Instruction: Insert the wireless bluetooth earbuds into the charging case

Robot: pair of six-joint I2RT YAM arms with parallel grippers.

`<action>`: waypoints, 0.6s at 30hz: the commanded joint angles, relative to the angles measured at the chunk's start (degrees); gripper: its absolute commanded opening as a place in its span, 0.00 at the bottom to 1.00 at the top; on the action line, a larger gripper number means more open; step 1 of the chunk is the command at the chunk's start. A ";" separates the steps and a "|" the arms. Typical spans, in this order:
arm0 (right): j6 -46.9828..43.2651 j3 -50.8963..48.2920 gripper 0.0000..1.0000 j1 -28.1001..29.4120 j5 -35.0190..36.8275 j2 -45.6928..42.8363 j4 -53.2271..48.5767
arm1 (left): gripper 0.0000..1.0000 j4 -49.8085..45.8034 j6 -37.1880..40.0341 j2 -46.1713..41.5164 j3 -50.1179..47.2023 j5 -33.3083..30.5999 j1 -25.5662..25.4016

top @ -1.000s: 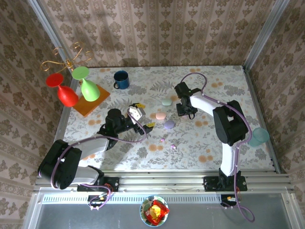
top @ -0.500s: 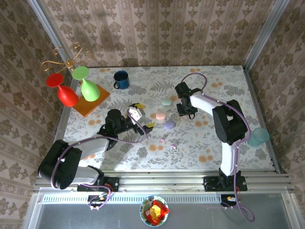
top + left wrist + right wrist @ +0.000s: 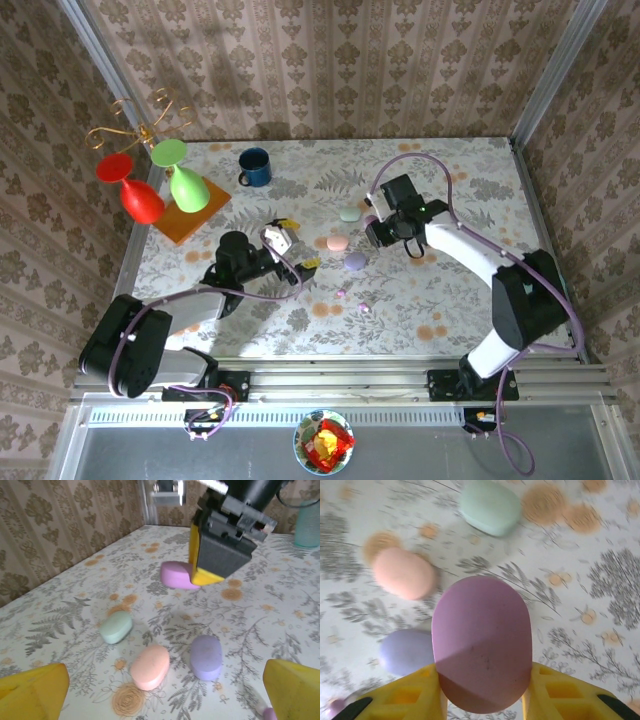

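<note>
Mauve case (image 3: 174,575) clamped in right gripper (image 3: 482,700) jaws, partly hidden behind them; left gripper (image 3: 164,691) jaws spread, tips cropped.

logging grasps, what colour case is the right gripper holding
Mauve-pink case, clearest in right wrist view.

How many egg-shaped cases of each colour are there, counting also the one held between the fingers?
Green case: 1
Peach-pink case: 1
Lilac case: 1
Magenta-pink case: 1
Total: 4
</note>
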 commanded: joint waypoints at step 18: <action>-20.64 -0.28 0.35 10.20 -17.94 -9.80 -6.21 | 0.96 -16.08 5.41 -2.84 5.28 22.78 3.74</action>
